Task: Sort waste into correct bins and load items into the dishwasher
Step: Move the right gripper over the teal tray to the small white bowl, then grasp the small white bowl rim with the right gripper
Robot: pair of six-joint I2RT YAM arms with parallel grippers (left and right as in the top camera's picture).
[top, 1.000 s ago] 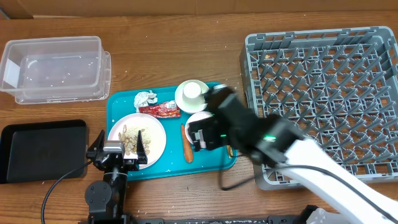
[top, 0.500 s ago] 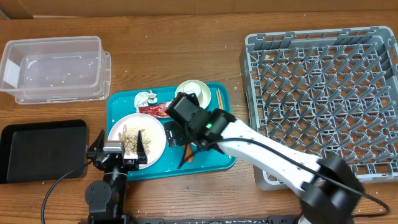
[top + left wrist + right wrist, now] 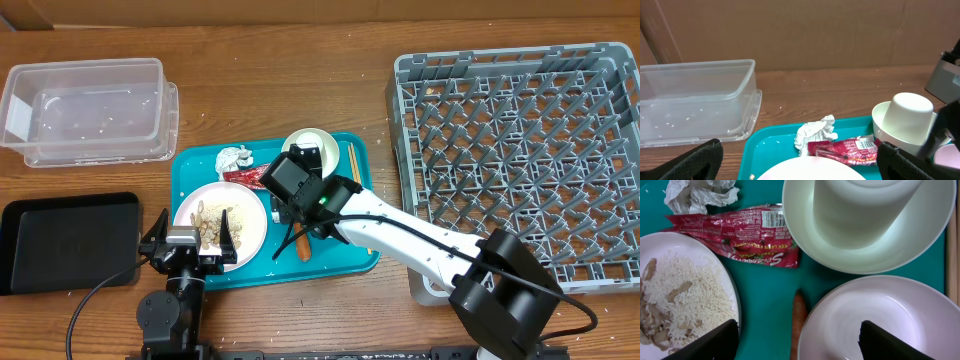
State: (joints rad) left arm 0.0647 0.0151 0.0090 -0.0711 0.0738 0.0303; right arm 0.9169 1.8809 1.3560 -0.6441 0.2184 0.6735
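Fingers of the right gripper stand well apart, clamped on nothing, hovering low over the teal tray with the tip of the carrot poking up right between them. From overhead, the right arm reaches in from the lower right corner, past the near corner of the dish rack, wrist tipped down over the middle of the tray. Across the way the left gripper sits high at the near rim of the plate, its own fingers spread wide, gripping nothing.

Hard to see now: from above, the arm covers the pink bowl completely and most of the carrot (only its near end shows past the wrist). The right wrist view cuts the plate off at the left and leaves the chopsticks as a sliver on the right edge.

On to the containers. The plate carries rice mixed with brownish scraps. The white bowl holds a cup turned upside down. On the tray floor, the red wrapper lies flat between plate and white bowl, with the crumpled paper napkin just beyond it. Far left, the clear tub shows a few pale specks on its floor, and the black tray lies nearer, just beside the teal tray.
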